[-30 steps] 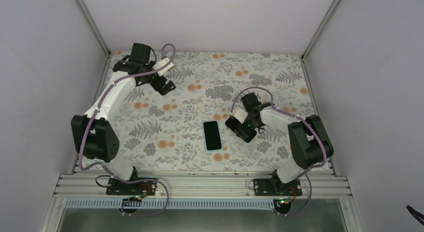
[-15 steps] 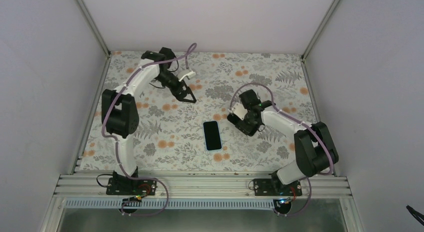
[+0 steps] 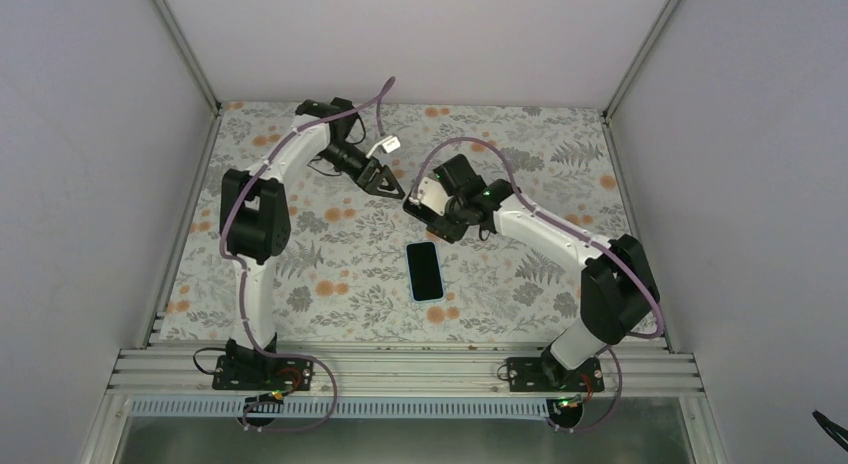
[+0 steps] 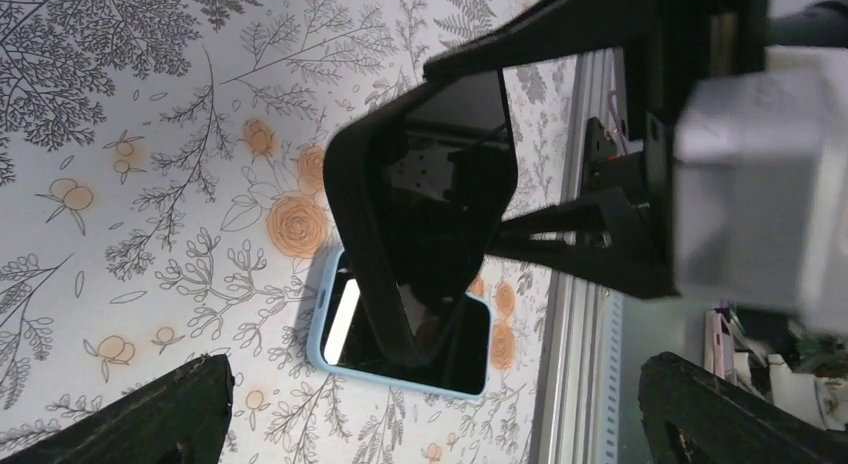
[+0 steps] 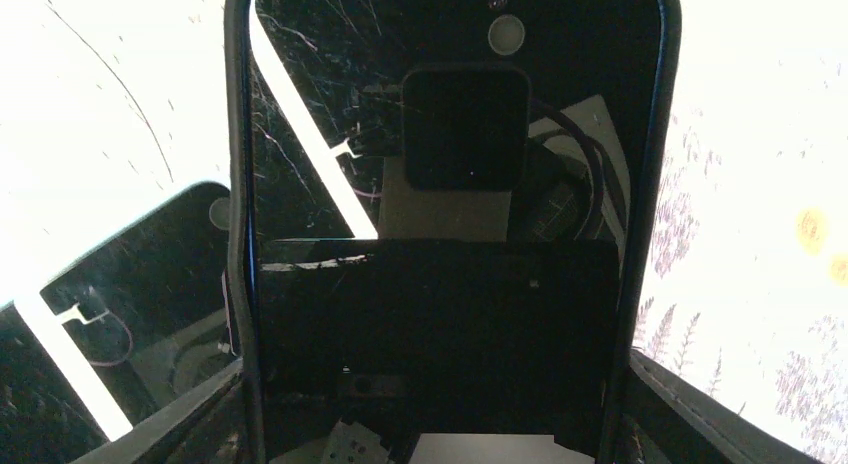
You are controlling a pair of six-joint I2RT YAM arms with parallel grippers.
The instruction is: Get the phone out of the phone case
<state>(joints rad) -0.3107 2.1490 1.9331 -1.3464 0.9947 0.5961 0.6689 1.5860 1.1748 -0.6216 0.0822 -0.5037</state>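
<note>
Right gripper (image 3: 435, 216): jaws fairly wide, clamped across the side edges of a black phone (image 5: 440, 214), with its glossy face toward the wrist camera. Left gripper (image 3: 388, 182): jaws fully spread, nothing in them, aimed at the held phone from just beside it. The light-blue phone case (image 4: 322, 324) lies flat on the floral mat (image 3: 330, 264) near mid-table, just on the near side of the right gripper. A dark glossy face shows inside the case; I can't tell what it is.
</note>
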